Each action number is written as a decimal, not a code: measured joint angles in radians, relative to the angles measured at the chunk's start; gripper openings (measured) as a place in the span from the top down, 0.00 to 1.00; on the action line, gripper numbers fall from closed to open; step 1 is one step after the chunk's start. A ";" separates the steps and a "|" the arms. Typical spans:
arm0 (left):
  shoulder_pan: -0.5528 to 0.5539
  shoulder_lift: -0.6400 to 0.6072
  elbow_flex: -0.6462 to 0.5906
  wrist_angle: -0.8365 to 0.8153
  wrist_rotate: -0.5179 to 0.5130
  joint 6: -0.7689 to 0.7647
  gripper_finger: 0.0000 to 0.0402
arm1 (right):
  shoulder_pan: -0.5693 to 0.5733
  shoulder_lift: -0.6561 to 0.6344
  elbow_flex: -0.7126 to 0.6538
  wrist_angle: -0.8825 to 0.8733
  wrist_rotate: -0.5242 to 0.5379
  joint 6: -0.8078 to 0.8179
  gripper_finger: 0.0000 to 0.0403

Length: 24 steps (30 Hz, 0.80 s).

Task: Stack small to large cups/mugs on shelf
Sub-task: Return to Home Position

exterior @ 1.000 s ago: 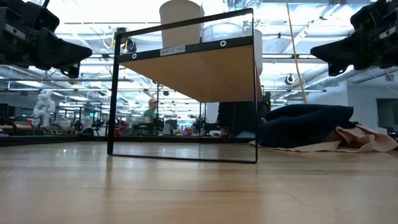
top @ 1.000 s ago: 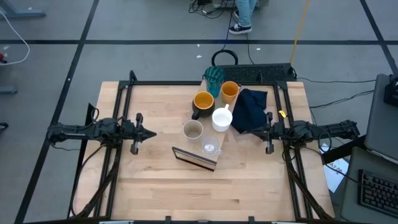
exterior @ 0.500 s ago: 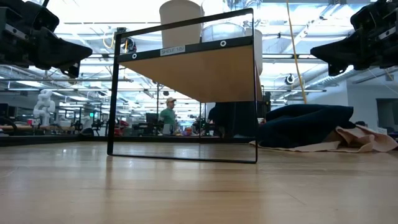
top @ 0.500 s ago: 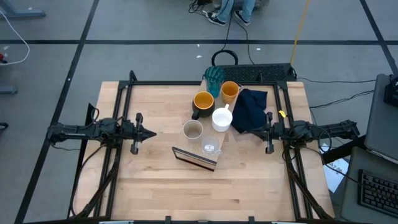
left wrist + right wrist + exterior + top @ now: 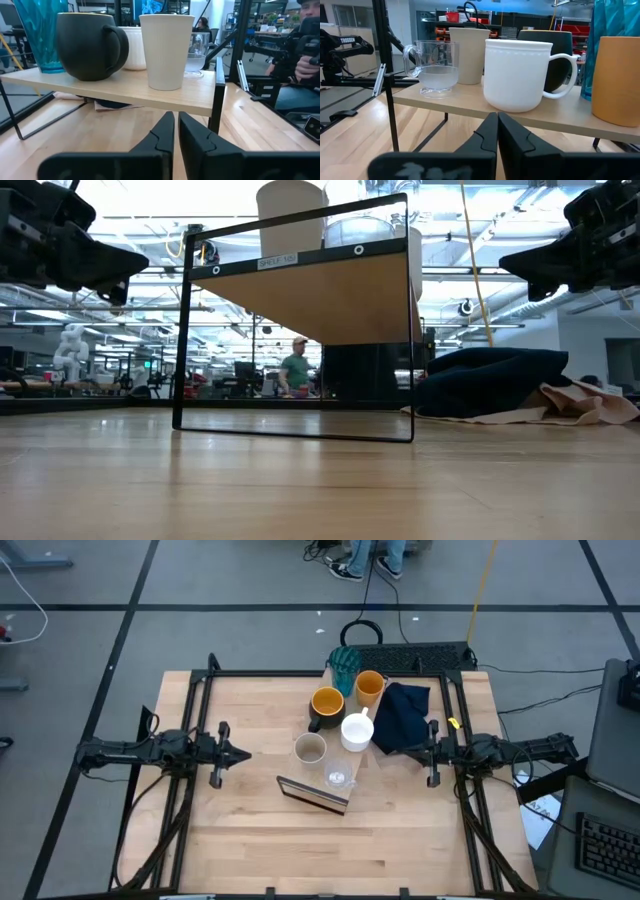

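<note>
Only the room behind has changed: the person point(image 5: 295, 370) far off in the low view now stands further right than half a second ago, framed under the shelf point(image 5: 150, 91), and the shoes point(image 5: 365, 566) on the floor beyond the counter point(image 5: 250, 840) have shifted a little; both arms and every cup sit just where they were.

Over the counter's left side the left hand point(image 5: 243, 754) hangs well apart from the shelf and points toward it, its two fingers brought together with nothing between them; the right hand point(image 5: 410, 750) mirrors it on the right side, fingers likewise together and empty, its tip near the edge of the navy cloth point(image 5: 402, 718); a pink cloth point(image 5: 585, 405) shows from under that one in the low view.

The shelf is a light wood board raised on a thin black frame; it runs slantwise across the middle of the counter, its dark end edge toward the front; all six vessels stand upright on it.

Nearest the dark end is the clear glass point(image 5: 337, 777); the beige cup point(image 5: 310, 749) stands just beside it, toward the left arm; the white mug point(image 5: 357, 731) comes next, on the right arm's side; the dark mug point(image 5: 326, 707), yellow inside, is just behind it to the left; the orange cup point(image 5: 369, 688) follows, close by the navy cloth; the teal tumbler point(image 5: 345, 664) closes the row at the far end, beside the orange cup.
</note>
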 joint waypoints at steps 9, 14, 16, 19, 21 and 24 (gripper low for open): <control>0.000 0.000 0.000 0.000 0.000 -0.013 0.98 | 0.000 0.000 0.000 0.001 -0.002 0.026 1.00; 0.000 0.000 0.000 0.000 0.000 -0.013 0.98 | 0.001 0.000 0.000 -0.005 -0.008 0.065 1.00; 0.000 0.000 0.000 0.000 0.000 -0.013 0.96 | 0.001 0.000 0.000 -0.008 -0.019 0.075 1.00; 0.000 0.000 0.000 0.000 0.000 -0.005 0.94 | 0.001 0.000 0.000 -0.014 -0.062 0.089 1.00; 0.000 0.000 0.000 0.000 0.000 -0.003 0.95 | 0.001 0.000 0.000 -0.017 -0.086 0.090 1.00; 0.000 0.000 0.000 0.000 0.000 0.003 0.98 | 0.001 0.000 0.000 -0.017 -0.086 0.089 1.00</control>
